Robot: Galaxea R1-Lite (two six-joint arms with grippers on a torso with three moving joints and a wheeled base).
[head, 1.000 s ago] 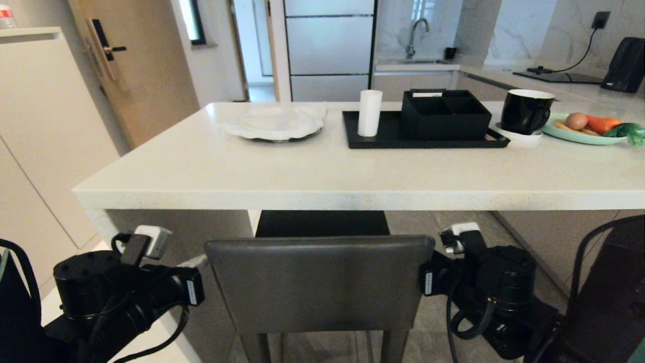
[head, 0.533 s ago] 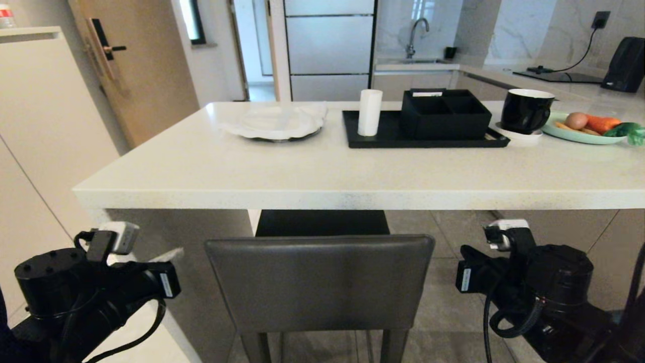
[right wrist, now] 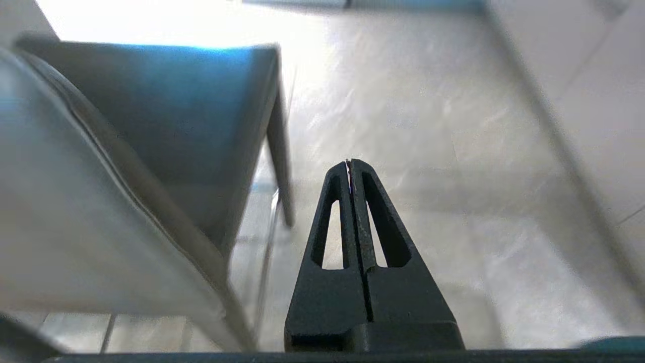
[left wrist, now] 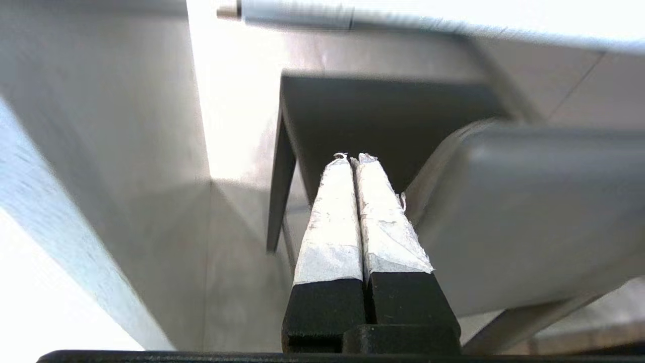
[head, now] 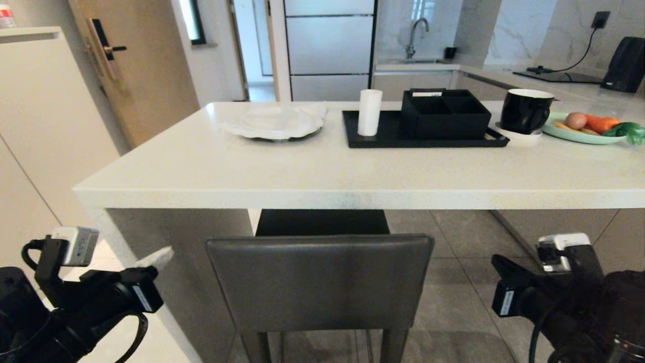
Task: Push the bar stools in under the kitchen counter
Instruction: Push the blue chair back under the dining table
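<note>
The dark-grey bar stool [head: 320,282] stands at the middle of the kitchen counter [head: 322,176], its seat [head: 322,223] under the white slab and its low square back just in front of the edge. My left gripper [head: 156,256] hangs shut to the left of the back, apart from it, its white-taped fingers [left wrist: 330,217] pressed together beside the backrest [left wrist: 529,212]. My right gripper [head: 499,263] is shut and empty to the right of the stool. In the right wrist view that gripper [right wrist: 350,162] points over the floor, with the backrest [right wrist: 75,212] off to one side.
On the counter sit a white plate [head: 274,123], a black tray [head: 383,140] with a white cup [head: 369,112] and black box [head: 446,115], a black mug [head: 526,111] and a green plate of vegetables [head: 587,128]. The grey side panel [head: 181,262] stands beside my left gripper. Tiled floor [head: 463,282] lies right of the stool.
Both grippers have drawn away from the sides of the stool's back, outward and lower in the head view. The stool and counter have not shifted.
</note>
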